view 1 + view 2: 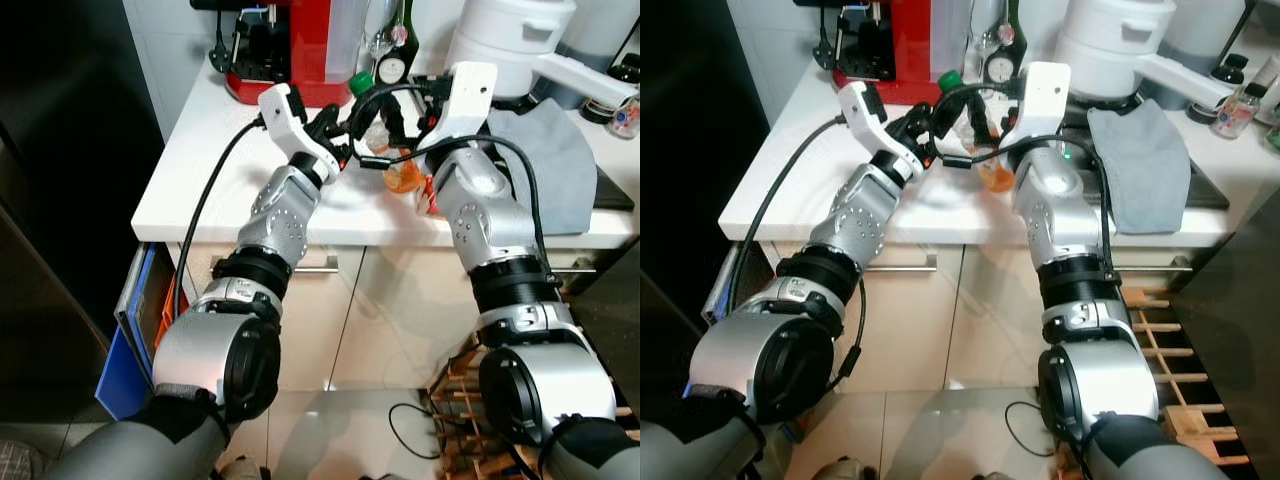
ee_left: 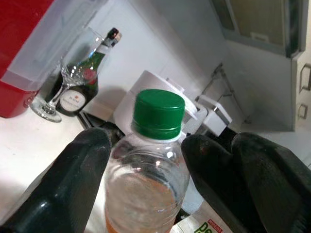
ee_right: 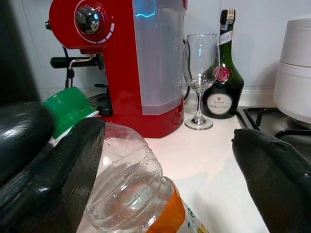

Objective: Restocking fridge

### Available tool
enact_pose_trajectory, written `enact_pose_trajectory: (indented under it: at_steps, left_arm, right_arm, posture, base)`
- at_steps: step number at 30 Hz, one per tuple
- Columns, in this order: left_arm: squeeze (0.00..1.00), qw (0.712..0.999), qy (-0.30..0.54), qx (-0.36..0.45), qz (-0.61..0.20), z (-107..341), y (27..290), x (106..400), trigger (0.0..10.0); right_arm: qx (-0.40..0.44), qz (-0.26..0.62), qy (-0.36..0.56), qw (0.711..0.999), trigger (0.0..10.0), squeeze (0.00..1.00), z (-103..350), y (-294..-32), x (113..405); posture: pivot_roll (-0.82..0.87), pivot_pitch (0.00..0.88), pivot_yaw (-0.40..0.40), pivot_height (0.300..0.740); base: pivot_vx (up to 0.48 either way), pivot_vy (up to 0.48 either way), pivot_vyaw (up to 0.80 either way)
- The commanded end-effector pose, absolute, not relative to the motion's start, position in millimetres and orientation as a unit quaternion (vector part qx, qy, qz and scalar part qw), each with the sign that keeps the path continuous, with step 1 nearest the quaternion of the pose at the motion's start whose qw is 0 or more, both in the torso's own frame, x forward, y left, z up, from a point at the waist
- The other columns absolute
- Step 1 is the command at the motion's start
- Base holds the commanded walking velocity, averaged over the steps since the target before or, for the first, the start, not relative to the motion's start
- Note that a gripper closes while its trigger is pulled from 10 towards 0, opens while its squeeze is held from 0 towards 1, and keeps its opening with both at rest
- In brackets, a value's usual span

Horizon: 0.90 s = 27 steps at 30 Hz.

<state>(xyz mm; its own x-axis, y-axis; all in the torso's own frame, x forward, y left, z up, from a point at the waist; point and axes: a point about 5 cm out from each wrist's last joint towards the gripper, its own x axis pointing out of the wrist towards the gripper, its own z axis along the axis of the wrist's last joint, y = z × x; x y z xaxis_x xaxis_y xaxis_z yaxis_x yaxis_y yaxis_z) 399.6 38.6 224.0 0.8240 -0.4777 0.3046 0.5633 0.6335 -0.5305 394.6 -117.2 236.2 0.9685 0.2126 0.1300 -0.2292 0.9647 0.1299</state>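
So the clear plastic bottle with a green cap and orange label [image 2: 146,184] is held tilted above the white bench [image 1: 200,170], in front of the red coffee machine [image 3: 116,63]. The left end effector [image 2: 146,160] has its fingers clamped on the shoulder. The right end effector [image 3: 170,160] is wide open beside it. That thin wall looks slippery, so I'd guess a move could tip it toward the wine glass [image 3: 200,77].

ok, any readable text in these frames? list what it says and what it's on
"D.O.M" on the white label of the dark green bottle; the line below it is too blurred to read.
"Pe", cut off, green letters on the label of the juice bottle.
Red coffee machine: no readable text.
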Motion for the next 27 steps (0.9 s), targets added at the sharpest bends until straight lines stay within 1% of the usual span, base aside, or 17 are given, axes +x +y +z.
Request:
enact_pose_trajectory:
  at_steps: [1,10,16,22,23,27]
  left_arm:
    - [0.0,0.904,-0.065,-0.307,-0.29,230,33,401,10.0]
    - [0.0,0.906,-0.056,-0.314,-0.28,237,31,404,10.0]
    - [0.0,0.916,-0.039,-0.307,-0.254,235,31,406,10.0]
    - [0.0,0.919,-0.031,-0.309,-0.242,235,32,407,10.0]
    - [0.0,0.922,-0.026,-0.304,-0.239,233,30,407,0.0]
    - [0.0,0.918,-0.012,-0.315,-0.24,229,25,405,0.0]
  right_arm:
    - [0.066,0.098,-0.022,0.993,10.0,0.03,219,-121,393]
    - [0.066,0.102,-0.022,0.992,10.0,0.03,216,-119,385]
    - [0.066,0.104,-0.018,0.992,10.0,0.03,214,-119,373]
    - [0.067,0.103,-0.011,0.992,10.0,0.03,209,-120,365]
    - [0.068,0.099,-0.007,0.993,10.0,0.03,207,-122,363]
    - [0.069,0.092,-0.003,0.993,10.0,0.03,205,-124,360]
  posture:
    - [-0.09,0.0,0.004,0.74]
    - [-0.12,0.0,0.017,0.74]
    - [-0.15,0.0,0.03,0.74]
    - [-0.16,0.0,0.039,0.74]
    - [-0.17,0.0,0.041,0.74]
    - [-0.17,0.0,0.042,0.74]
  base:
    - [0.0,0.0,0.0]
    - [0.0,0.0,0.0]
    - [0.0,0.0,0.0]
    - [0.0,0.0,0.0]
    - [0.0,0.0,0.0]
    - [0.0,0.0,0.0]
